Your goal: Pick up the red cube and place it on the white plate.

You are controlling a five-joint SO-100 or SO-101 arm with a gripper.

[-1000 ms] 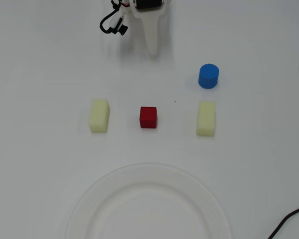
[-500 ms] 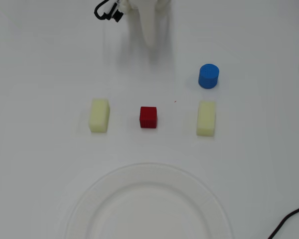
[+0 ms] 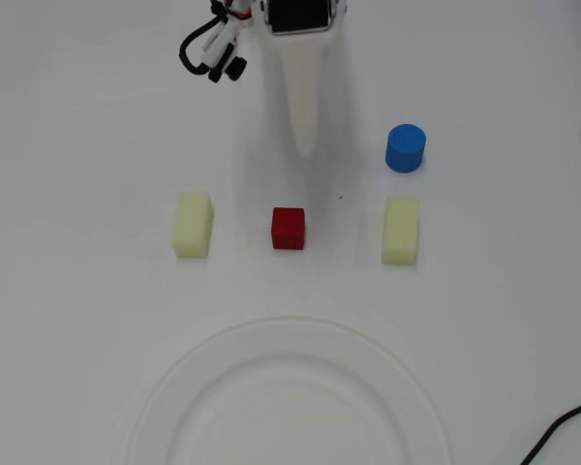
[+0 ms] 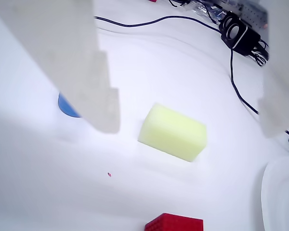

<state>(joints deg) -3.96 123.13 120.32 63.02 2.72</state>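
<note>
The red cube [image 3: 289, 229] sits on the white table, in line between two pale yellow blocks. In the wrist view only its top edge [image 4: 174, 223] shows, at the bottom of the frame. The white plate [image 3: 174, 387] lies below the cube in the overhead view, and its rim [image 4: 279, 192] enters the wrist view at the right. My gripper [image 3: 305, 145] reaches down from the top edge, its tip a short way above the cube and apart from it. From the wrist camera the gripper [image 4: 190, 126] is open, its two white fingers [image 4: 62, 57] set wide apart with nothing held.
Pale yellow blocks [image 3: 193, 224] [image 3: 401, 230] flank the cube; one [image 4: 172, 132] lies between the fingers in the wrist view. A blue cylinder [image 3: 406, 147] stands right of the gripper. Black cables [image 3: 211, 53] hang by the arm; another cable [image 3: 562, 431] crosses the bottom right corner.
In the overhead view the gripper has reached downward, and its tip is now much closer to the red cube. The cube, blocks, cylinder and plate have not moved.
</note>
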